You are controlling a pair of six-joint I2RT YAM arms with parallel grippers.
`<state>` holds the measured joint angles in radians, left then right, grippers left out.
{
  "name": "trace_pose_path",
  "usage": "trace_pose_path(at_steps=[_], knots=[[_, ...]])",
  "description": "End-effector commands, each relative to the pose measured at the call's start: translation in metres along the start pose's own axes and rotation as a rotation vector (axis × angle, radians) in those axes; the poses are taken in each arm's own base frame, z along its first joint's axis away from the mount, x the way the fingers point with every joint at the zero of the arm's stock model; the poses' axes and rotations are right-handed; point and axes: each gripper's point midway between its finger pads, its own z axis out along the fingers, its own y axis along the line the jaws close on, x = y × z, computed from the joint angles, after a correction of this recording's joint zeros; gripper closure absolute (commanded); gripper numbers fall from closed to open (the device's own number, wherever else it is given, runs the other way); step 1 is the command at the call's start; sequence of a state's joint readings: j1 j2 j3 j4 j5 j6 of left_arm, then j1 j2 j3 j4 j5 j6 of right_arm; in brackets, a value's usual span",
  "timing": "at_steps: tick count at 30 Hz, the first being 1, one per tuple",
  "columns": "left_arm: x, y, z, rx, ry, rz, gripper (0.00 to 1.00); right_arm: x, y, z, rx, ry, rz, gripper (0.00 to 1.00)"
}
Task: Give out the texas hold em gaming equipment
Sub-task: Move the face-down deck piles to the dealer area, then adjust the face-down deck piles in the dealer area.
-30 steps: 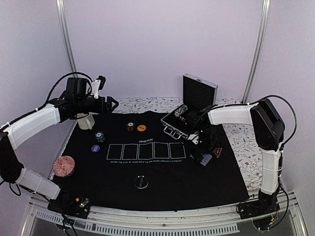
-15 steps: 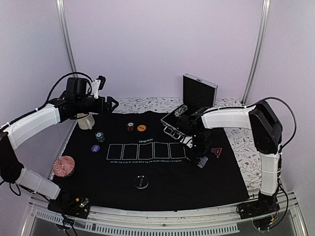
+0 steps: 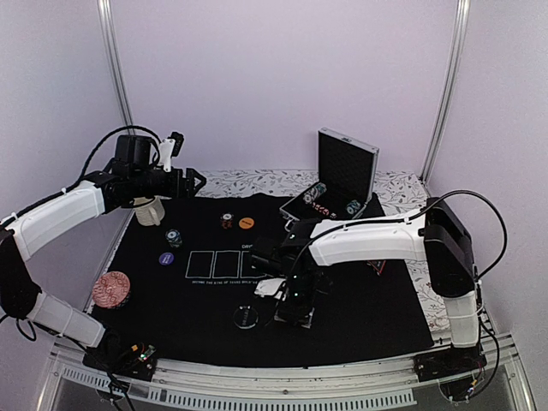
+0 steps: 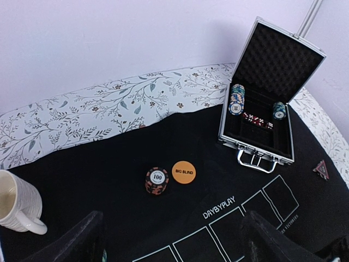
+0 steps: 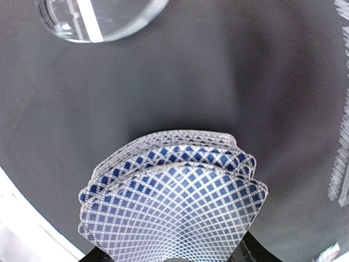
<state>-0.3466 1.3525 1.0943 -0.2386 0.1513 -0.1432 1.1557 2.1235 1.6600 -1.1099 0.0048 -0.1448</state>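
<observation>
My right gripper (image 3: 289,301) is low over the front middle of the black mat (image 3: 360,325), shut on a bowed stack of blue-backed playing cards (image 5: 172,199) that fills the right wrist view. A clear-cased round disc (image 5: 103,19) lies just beyond the cards, and shows on the mat as the disc (image 3: 246,318). My left gripper (image 3: 193,181) hangs open and empty high over the mat's far left. Below it lie a striped chip stack (image 4: 156,180) and an orange disc (image 4: 184,172). A purple disc (image 3: 166,258) and another chip stack (image 3: 174,237) sit at the left. The triangle marker (image 4: 322,169) lies at the right.
An open silver case (image 4: 262,125) holding chips stands at the back right of the mat. A cream mug (image 4: 19,202) is at the back left. A pink round object (image 3: 111,288) sits at the mat's left edge. White card outlines (image 3: 223,264) are printed mid-mat.
My right arm has swung from beside the triangle marker at the right to the front middle of the mat, carrying the cards. The left arm has stayed still.
</observation>
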Motion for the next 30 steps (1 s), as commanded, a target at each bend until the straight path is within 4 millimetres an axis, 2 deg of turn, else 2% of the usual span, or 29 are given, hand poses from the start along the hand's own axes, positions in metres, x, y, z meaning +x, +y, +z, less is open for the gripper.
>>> trace_pose_path(at_steps=[1, 4, 6, 10, 12, 16, 19, 24, 28, 30], knots=[[0.001, 0.001, -0.001, -0.003, -0.009, 0.009, 0.12, -0.009, 0.015, 0.018, -0.064, 0.028, -0.07, 0.52], [0.0, 0.001, -0.002, -0.004, -0.012, 0.012, 0.12, -0.012, 0.019, 0.021, -0.066, 0.034, -0.084, 0.49], [0.0, 0.002, -0.002, -0.005, -0.012, 0.011, 0.12, -0.012, 0.018, 0.021, -0.057, 0.036, -0.084, 0.43], [0.0, 0.002, -0.002, -0.005, -0.011, 0.011, 0.12, -0.012, 0.016, 0.016, -0.041, 0.028, -0.077, 0.19], [0.0, 0.002, -0.002, -0.005, -0.012, 0.013, 0.12, -0.013, 0.015, 0.013, -0.031, 0.02, -0.074, 0.01], [-0.001, 0.001, -0.002, -0.003, -0.015, 0.016, 0.12, -0.021, 0.011, -0.003, -0.008, -0.033, -0.067, 0.01], [-0.001, -0.001, -0.002, 0.01, -0.021, 0.021, 0.12, -0.034, 0.006, -0.029, 0.025, -0.131, -0.059, 0.01], [-0.005, -0.014, -0.003, 0.088, -0.054, 0.056, 0.12, -0.052, 0.004, -0.088, 0.048, -0.368, -0.042, 0.01], [-0.008, -0.043, -0.009, 0.233, -0.089, 0.121, 0.12, -0.045, 0.003, -0.132, 0.055, -0.561, -0.025, 0.01], [-0.007, -0.07, -0.019, 0.336, -0.111, 0.198, 0.11, -0.036, -0.009, -0.149, 0.061, -0.643, 0.026, 0.01]])
